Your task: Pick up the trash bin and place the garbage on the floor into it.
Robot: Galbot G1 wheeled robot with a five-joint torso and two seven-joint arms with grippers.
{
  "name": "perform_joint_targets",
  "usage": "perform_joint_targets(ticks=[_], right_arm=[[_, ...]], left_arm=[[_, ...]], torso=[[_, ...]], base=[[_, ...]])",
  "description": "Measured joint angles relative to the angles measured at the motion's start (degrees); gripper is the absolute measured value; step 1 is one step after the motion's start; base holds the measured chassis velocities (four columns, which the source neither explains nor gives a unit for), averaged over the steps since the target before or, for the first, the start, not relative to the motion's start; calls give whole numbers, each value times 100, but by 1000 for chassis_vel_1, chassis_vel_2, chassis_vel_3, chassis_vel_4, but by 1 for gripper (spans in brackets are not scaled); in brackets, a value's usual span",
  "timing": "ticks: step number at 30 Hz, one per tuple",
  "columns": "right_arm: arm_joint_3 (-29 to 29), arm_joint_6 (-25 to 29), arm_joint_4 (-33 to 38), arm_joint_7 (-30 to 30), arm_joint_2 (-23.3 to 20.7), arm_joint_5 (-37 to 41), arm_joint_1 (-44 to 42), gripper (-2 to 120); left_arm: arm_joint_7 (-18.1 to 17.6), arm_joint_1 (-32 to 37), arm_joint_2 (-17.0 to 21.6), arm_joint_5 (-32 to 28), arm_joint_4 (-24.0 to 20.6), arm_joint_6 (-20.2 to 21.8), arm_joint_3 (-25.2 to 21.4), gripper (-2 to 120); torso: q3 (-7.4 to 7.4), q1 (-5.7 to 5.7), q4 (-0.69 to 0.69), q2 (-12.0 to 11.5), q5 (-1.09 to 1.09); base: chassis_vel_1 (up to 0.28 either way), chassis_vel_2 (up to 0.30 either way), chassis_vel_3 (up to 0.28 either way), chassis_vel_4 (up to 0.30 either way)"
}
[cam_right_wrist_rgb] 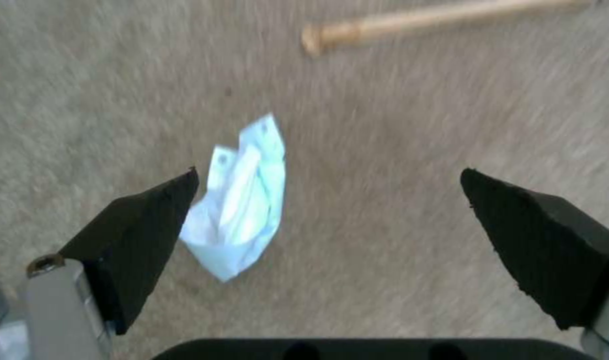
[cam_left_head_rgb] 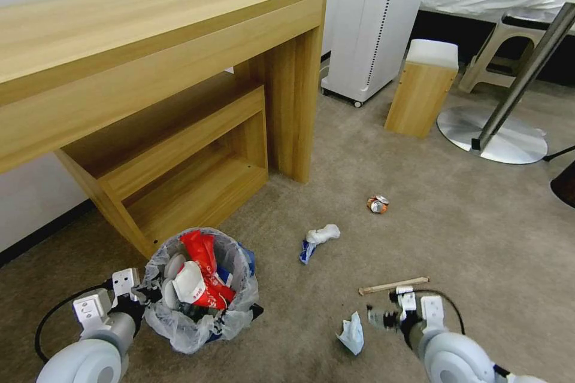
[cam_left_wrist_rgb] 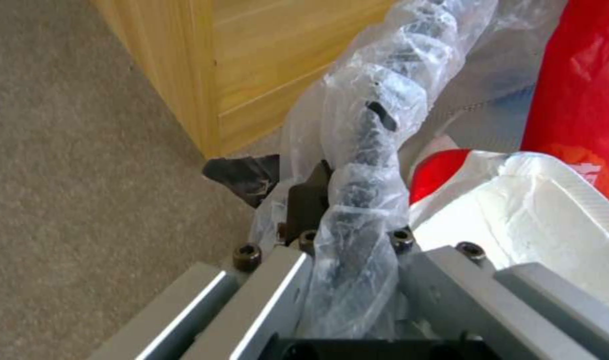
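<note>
Two arms low, left end effector (cam_left_head_rgb: pixel 145 294) clamped on trash bin (cam_left_head_rgb: pixel 179 323) rim, right end effector (cam_right_wrist_rgb: pixel 328 200) spread above crumpled tissue (cam_right_wrist_rgb: pixel 241 200)

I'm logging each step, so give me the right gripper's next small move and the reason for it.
Probably shift the right gripper sideways until the tissue is centred between its fingers, then lower it. The fingers are open above the floor, but the tissue lies close to one fingertip, off centre. The left gripper holds the bin by its rim close by, ready to take it.
</note>
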Motion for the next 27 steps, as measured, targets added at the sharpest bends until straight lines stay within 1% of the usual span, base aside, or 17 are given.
perform_joint_targets(ticks=[2,6,9,12,13,16,21,27], right_arm=[[-128,-98,-236,87,243,31,142,100],[-309,-111,-495,72,389,-71,291,100],[-587,-77,-784,-108,540,-348,509,98],[-771,-54,-899,-152,620,-418,641,98],[-870,-32,-965,-183,654,-460,706,98],[-1097,-9,-1067,-249,684,-513,852,97],[-1433,-12,-1221,-259,674,-580,998,96],[-1636,2,-1402,-276,675,-695,1089,93]], left_arm=[[9,31,-48,49,12,-40,1,0],[19,64,-78,75,10,-76,-13,0],[29,80,-129,88,-13,-107,-21,0],[33,80,-157,102,-13,-123,-19,0],[34,76,-169,105,-12,-124,-16,0],[37,56,-193,110,-7,-126,0,0],[37,20,-234,112,-7,-126,12,0],[38,35,-272,140,-18,-162,12,0]], torso=[[0,0,1,0,0],[0,0,1,0,0],[0,0,1,0,0],[0,0,1,0,-3],[0,0,1,0,0],[0,1,1,0,-2],[0,1,1,0,-1],[0,1,0,0,-1]], base=[[0,0,0,0],[0,0,0,0],[0,0,0,0],[0,0,0,0],[0,0,0,0],[0,0,0,0],[0,0,0,0],[0,0,0,0]])
